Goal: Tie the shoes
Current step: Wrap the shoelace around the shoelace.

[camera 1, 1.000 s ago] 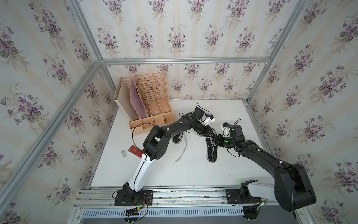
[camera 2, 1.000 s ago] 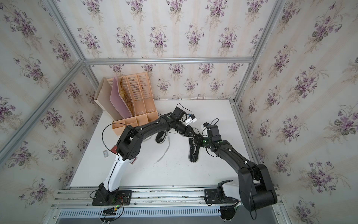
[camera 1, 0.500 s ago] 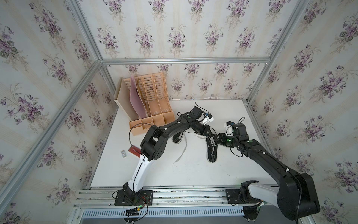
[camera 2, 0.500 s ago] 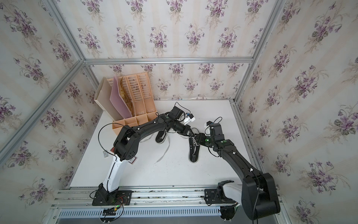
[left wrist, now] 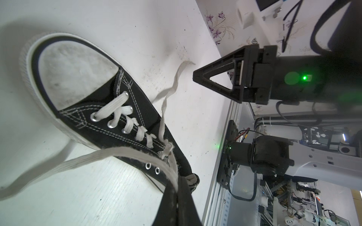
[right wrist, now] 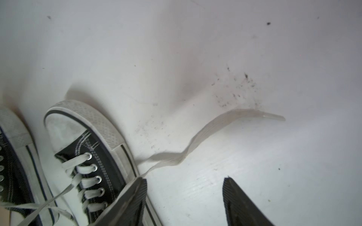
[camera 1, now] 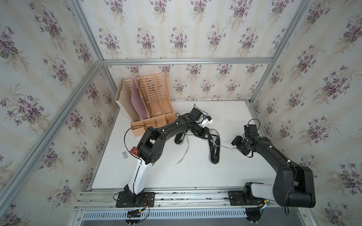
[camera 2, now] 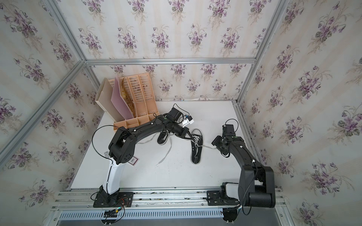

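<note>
The shoes (camera 1: pixel 214 151) lie on the white table (camera 1: pixel 195 176), one right at the left gripper (left wrist: pixel 177 197) and the other shoe (camera 1: pixel 179 138) behind it, under the arm. The left jaws are pinched shut on a lace (left wrist: pixel 172 174) by the top holes; the toe points away from them. The right gripper (right wrist: pixel 184 201) has its jaws wide apart, holding nothing. A loose lace end (right wrist: pixel 215 125) lies on the table in front of them, with the shoe's toe off to one side.

Left pincer (left wrist: pixel 176 183) pinched shut, right pincer (right wrist: pixel 185 181) gaping, both arms stretched forward, wrists apparently low.
</note>
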Available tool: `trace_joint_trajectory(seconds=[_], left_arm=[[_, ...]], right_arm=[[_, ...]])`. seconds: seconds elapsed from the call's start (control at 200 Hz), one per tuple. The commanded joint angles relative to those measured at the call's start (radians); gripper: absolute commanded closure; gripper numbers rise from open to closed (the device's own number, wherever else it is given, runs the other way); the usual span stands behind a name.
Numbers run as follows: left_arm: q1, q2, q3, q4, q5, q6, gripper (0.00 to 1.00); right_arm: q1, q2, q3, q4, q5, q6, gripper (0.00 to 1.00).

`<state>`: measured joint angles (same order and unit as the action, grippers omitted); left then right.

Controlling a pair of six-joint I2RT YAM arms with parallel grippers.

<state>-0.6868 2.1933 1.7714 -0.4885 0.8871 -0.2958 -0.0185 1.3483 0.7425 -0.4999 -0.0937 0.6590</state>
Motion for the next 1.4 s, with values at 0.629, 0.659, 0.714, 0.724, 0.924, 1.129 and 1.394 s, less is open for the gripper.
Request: trace_joint_trajectory(seconds=[0.629, 0.659, 0.714, 0.724, 0.924, 1.129, 1.394], left_arm=[[-0.014, 0.033, 0.035, -0.009, -0.005, 0.018, 0.95], [-0.014, 0.031, 0.034, -0.01, -0.004, 0.019, 0.95], [-0.014, 0.029, 0.03, -0.008, -0.007, 0.021, 0.95], [-0.014, 0.028, 0.029, -0.007, -0.008, 0.021, 0.95], [-0.014, -0.006, -0.017, 0.026, -0.03, 0.023, 0.94], [-0.014, -0.045, -0.071, 0.067, -0.041, 0.028, 0.93], [-0.013, -0.066, -0.101, 0.088, -0.049, 0.025, 0.93]], right_arm=[[0.005, 0.227, 0.043, 0.068, 0.134, -0.031, 0.87], [0.005, 0.213, 0.052, 0.073, 0.124, -0.044, 0.93], [0.005, 0.175, 0.078, 0.084, 0.096, -0.072, 1.0], [0.005, 0.166, 0.083, 0.088, 0.087, -0.079, 1.0], [0.019, 0.079, 0.19, 0.209, -0.221, -0.154, 1.0], [0.143, 0.2, 0.333, 0.3, -0.353, -0.112, 1.0], [0.225, 0.405, 0.477, 0.383, -0.353, -0.068, 0.84]])
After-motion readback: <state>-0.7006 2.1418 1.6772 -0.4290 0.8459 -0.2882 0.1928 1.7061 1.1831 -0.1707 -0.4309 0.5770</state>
